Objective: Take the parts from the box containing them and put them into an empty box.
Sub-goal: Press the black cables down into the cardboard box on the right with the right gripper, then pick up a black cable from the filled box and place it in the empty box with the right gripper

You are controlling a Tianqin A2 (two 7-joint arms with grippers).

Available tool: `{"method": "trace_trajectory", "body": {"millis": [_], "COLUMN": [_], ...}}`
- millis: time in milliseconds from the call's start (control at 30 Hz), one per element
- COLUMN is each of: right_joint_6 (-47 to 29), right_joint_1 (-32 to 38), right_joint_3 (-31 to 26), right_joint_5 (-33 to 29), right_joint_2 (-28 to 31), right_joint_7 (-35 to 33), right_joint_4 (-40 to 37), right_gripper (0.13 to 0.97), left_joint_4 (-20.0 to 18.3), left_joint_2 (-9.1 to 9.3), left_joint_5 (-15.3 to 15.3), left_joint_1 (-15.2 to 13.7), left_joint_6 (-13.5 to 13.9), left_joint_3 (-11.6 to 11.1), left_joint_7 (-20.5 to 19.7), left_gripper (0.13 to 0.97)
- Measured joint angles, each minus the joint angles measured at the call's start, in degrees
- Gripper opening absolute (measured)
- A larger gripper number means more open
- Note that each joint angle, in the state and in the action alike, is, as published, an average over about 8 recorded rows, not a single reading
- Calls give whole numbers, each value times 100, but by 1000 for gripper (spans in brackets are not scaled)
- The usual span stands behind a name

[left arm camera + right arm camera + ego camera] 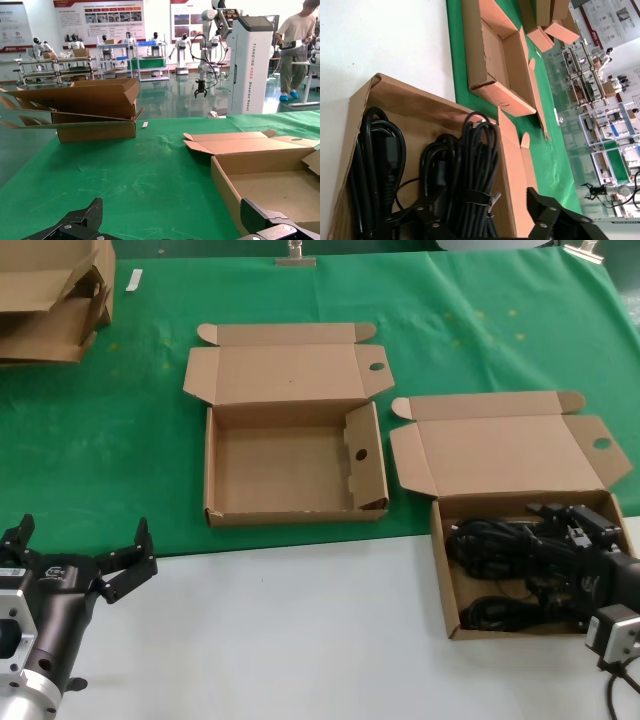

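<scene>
Right gripper (572, 530) reaches down into the box containing them (445, 575) at about 4 o'clock in the head view, its arm coming in from the lower right; its black fingers sit among the parts (495, 545), and whether they grip a bundle I cannot tell. Left gripper (75, 565) waits at 8 o'clock over the white table (290, 640), fingers spread wide, holding nothing. At centre, on the green cloth (130, 430), lies the empty box (225, 465), lid folded back, holed side flap upright. Stacked flat cartons (45, 300) lie at 10 o'clock

From the left wrist, two black fingertips (85, 217) stand well apart at 6 o'clock; the empty box (225, 177) lies at 4 o'clock, the stacked cartons (95, 107) at 10 o'clock, with a person (295, 47) far behind

From the right wrist, coiled cable bundles (465, 175) fill the carton (407, 100), a tie around one; gripper fingers (550, 212) show at 5 o'clock beside its wall
</scene>
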Motion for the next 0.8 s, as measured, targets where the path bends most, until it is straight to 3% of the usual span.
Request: {"method": "trace_trajectory", "body": {"millis": [167,433,800], "right_joint_6": [53,129,154], "right_joint_1": [9,0,-54], "right_joint_3": [-74,-164,-147], "right_joint_5": [-47,-101,-54], "right_joint_2": [12,37,72], "right_joint_7": [136,358,452], "right_joint_4": [-5,32,53], "right_gripper": [627,414,256], "left_joint_4": [0,0,0], "left_joint_2": [0,0,0], "left_joint_5": [0,0,0], "left_joint_1": [0,0,0], "left_joint_6": [0,0,0], "left_joint_3": [0,0,0], "left_joint_7": [0,0,0], "left_gripper": [966,966,966]}}
